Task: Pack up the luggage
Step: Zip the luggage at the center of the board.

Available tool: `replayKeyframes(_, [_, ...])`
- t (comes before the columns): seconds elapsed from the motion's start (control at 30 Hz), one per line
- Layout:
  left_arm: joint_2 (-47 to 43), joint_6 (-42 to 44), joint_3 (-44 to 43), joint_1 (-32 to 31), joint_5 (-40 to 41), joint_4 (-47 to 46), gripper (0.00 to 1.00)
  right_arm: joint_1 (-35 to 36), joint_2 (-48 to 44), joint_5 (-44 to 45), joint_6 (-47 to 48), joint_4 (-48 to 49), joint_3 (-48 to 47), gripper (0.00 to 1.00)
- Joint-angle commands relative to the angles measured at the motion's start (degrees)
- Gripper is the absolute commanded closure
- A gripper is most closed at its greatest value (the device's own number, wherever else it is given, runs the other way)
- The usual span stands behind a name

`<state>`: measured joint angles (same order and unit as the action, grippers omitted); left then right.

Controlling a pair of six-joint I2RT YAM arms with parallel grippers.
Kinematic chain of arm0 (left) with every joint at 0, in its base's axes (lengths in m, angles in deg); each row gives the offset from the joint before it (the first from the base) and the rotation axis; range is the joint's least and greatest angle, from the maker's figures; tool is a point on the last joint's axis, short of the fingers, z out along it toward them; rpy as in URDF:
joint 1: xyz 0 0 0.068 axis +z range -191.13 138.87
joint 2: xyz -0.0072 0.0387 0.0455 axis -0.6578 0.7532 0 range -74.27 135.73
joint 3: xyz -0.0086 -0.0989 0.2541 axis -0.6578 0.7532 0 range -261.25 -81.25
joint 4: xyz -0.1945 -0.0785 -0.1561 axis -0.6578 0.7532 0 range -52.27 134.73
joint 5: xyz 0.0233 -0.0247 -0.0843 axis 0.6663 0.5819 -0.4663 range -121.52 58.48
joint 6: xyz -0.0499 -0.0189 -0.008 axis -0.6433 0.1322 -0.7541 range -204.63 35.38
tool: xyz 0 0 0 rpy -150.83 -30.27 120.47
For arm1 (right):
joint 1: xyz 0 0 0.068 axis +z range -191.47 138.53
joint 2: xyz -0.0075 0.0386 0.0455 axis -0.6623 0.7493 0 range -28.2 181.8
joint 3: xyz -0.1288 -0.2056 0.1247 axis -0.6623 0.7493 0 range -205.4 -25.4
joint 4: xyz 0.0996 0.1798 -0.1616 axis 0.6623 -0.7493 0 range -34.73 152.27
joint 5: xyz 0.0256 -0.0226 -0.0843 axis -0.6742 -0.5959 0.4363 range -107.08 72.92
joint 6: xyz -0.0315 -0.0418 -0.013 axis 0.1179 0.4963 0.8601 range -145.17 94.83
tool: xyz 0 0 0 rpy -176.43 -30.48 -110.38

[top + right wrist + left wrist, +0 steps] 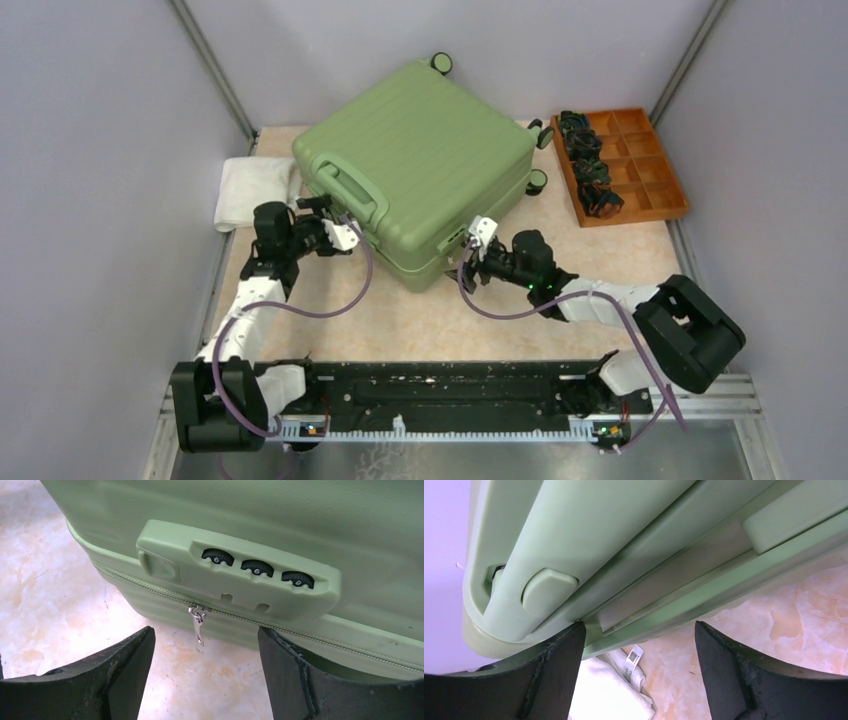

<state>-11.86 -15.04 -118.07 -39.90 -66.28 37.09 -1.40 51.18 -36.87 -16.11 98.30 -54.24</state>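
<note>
Top view: we are seeing the luggage (pixel 415 150) lying closed, flat and cornerwise on the bench (pixel 420 320), wheels toward the far wall. The left fingers (pixel 338 232) are sitting at its handle side and the right fingers (pixel 478 238) at the near-right side, probably flanking the near corner to work the seam. The towel (pixel 250 190) is lying just beside the far-left corner. The orange tray (pixel 640 170) is sitting well apart on the right. Open bench is showing in front.

Left wrist: the left fingers (pixel 549 680) are spread wide, gripping nothing, aiming under the shell edge (pixel 704 595).

Right wrist: the right fingers (pixel 115 675) are also gaping empty, framing the zipper pull (pixel 198 622) hanging below the combination lock (pixel 240 575). We are judging the pull the likely target, with free bench beneath it.
</note>
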Motion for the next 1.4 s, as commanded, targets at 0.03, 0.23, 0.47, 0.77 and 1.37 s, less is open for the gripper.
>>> replayKeyframes(0.03, [-0.88,2.33,0.74,-2.51,-4.52,-8.45,0.17,2.28,2.59,0.21,1.04,9.68,0.73,0.26])
replayKeyframes(0.23, [-0.54,3.12,-0.61,-4.25,-4.0,-6.72,0.19,5.64,6.09,8.82,2.52,14.38,0.46,0.37])
replayKeyframes(0.47, [-0.84,4.58,-1.5,-5.31,-3.92,-5.25,0.19,7.77,7.3,14.87,3.57,17.99,1.15,0.73])
replayKeyframes(0.77, [-0.85,7.65,-3.81,-7.52,-4.38,-1.26,0.19,12.31,6.67,16.27,3.07,18.37,2.56,1.0])
replayKeyframes(1.37, [-2.27,9.02,-5.37,-9.84,-4.38,2.23,0.21,15.8,-0.56,21.85,-0.27,21.6,7.3,1.0])
